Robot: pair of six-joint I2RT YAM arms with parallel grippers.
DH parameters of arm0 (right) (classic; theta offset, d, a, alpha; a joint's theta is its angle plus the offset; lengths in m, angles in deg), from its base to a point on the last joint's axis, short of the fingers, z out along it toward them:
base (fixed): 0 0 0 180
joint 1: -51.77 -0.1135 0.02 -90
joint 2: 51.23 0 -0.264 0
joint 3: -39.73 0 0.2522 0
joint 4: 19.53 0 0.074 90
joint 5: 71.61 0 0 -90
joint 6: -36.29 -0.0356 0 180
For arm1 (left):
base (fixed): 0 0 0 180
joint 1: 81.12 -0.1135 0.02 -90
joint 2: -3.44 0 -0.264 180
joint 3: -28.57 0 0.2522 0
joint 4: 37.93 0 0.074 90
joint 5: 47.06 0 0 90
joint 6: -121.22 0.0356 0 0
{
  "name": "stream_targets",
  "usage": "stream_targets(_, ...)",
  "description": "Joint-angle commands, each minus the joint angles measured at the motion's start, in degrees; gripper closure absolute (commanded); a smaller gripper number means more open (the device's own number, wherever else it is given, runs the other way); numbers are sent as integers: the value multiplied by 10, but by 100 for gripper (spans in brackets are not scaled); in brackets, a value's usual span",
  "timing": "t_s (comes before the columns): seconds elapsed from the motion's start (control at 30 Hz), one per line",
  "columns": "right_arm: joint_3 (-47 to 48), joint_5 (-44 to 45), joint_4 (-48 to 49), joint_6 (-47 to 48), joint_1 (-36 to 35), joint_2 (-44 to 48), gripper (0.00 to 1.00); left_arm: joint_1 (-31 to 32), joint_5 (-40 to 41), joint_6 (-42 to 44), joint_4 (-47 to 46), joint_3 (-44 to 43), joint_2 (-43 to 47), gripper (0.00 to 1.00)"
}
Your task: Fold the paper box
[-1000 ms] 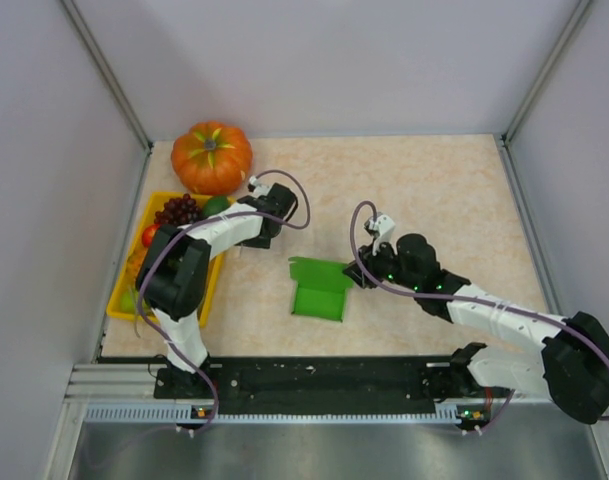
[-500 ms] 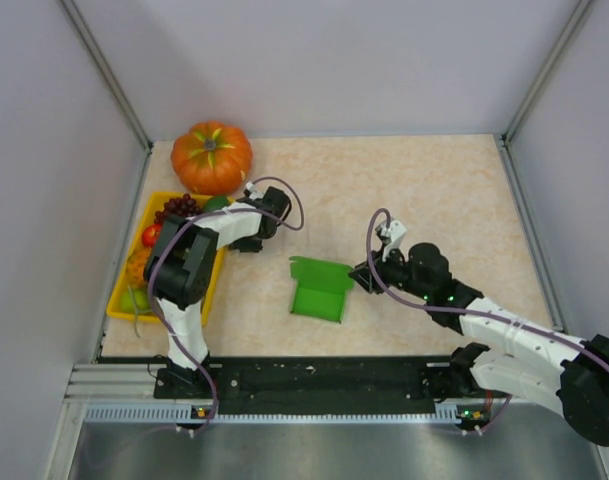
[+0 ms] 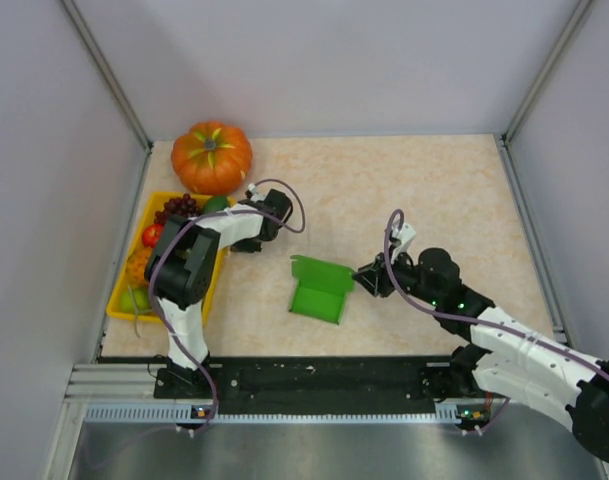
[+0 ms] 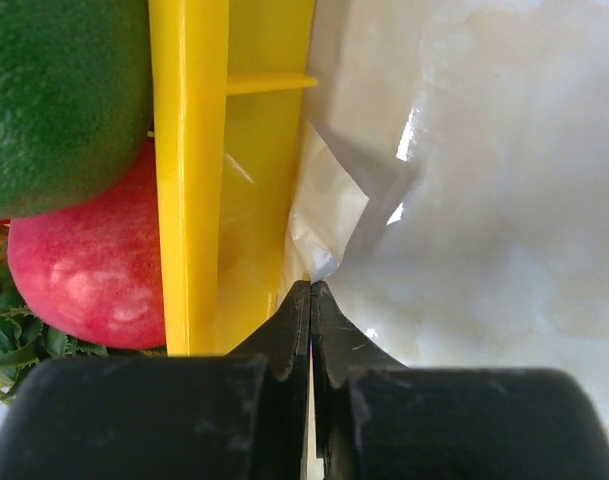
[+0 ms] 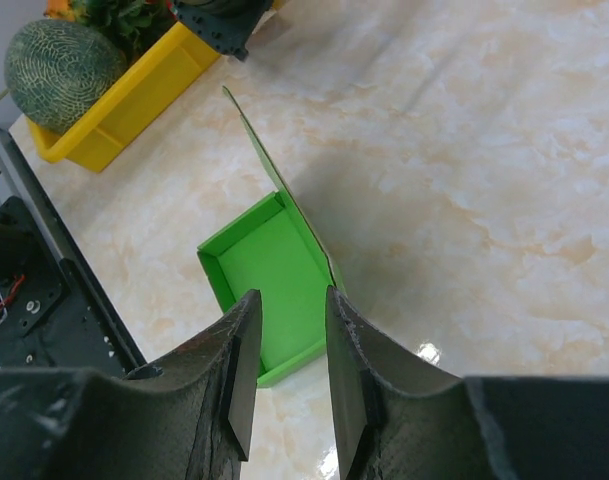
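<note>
Left gripper (image 4: 311, 300) closed on a scrap of clear film beside yellow tray (image 4: 189, 200), frame left; right gripper (image 5: 289, 300) empty, narrowly parted beside paper box (image 5: 269, 265), centre. Upright flap (image 5: 274, 185) best pressed along crease.

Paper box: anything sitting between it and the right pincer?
Nothing visible. The right pincer, open, sits just off the right edge of the paper box, with only bare table between them. The yellow tray and the pumpkin stand well to the left, out of the path.
</note>
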Motion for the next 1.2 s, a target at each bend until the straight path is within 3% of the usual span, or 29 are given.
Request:
stream_targets(0.0, 33, 20, -59, -9, 4, 30, 69, 28, -46, 3, -6, 15, 77, 100)
stream_targets(0.1, 62, 50, -140, -6, 4, 48, 68, 50, -132, -28, 8, 48, 143, 100)
stream_targets(0.27, 94, 89, -248, -9, 4, 60, 65, 79, -259, -61, 4, 147, 360, 100)
stream_targets(0.37, 94, 83, -275, -18, 4, 66, 65, 80, -387, -49, -9, 210, 495, 100)
stream_targets(0.43, 90, 80, -281, -30, 5, 77, 64, 81, -523, -55, -48, 263, 572, 100)
stream_targets(0.53, 95, 79, -285, -47, 5, 81, 64, 82, -650, -87, -84, 306, 629, 100)
stream_targets(0.67, 96, 82, -286, -68, 5, 76, 64, 88, -765, -156, -241, 394, 625, 100)
stream_targets(0.8, 97, 72, -296, -87, 4, 61, 66, 97, -738, -150, -285, 389, 573, 100)
stream_targets(1.03, 97, 49, -299, -84, 4, 37, 69, 102, -770, -127, -334, 355, 448, 100)
stream_targets(1.17, 97, 51, -299, -78, 3, 37, 69, 106, -763, -119, -344, 347, 431, 100)
